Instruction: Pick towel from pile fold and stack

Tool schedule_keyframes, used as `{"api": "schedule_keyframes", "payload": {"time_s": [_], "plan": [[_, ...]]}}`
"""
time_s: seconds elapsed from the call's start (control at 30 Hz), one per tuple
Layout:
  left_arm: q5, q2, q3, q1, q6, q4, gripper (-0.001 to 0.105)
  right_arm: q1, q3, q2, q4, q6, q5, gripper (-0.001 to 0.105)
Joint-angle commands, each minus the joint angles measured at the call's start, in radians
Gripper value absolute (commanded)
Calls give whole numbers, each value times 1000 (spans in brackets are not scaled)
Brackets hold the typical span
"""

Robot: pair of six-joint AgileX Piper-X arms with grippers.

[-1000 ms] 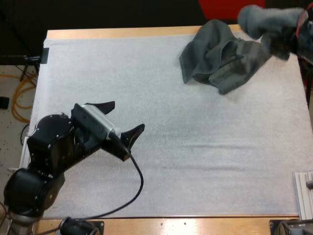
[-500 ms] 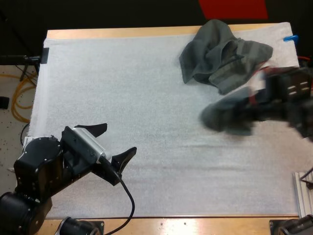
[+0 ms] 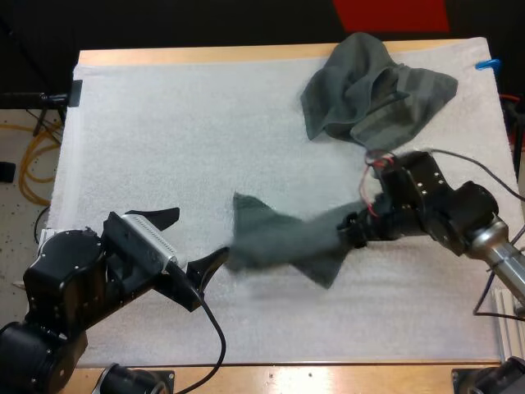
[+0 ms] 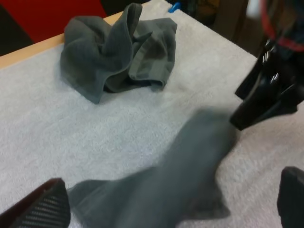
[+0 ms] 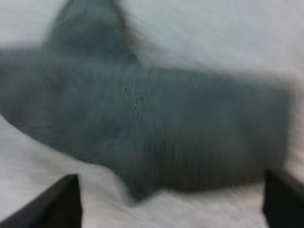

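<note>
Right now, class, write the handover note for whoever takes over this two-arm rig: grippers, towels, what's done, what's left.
Left gripper open, by one end of the loose towel. Right gripper open, at that towel's other end. Loose towel stretched across the white mat; crumpled towel pile at its far right. Done: one towel out of the pile. Left: flatten, fold, stack it, then the pile.

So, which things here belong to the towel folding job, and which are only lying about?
For the job:
- loose towel, stretched out mid-mat
- crumpled pile, at the far side
- left gripper, open
- right gripper, open, at the loose towel's end

Only there:
- white mat
- wooden table
</note>
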Motion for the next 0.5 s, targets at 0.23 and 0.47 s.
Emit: {"api": "schedule_keyframes", "payload": {"time_s": [0.23,0.47], "plan": [[-1,-3,-8,-5,-3,2,85,-95,19,-18,7,-19,78,69],[-1,0,-8,-5,0,41,85,-88,47,-14,-62,-64,36,69]]}}
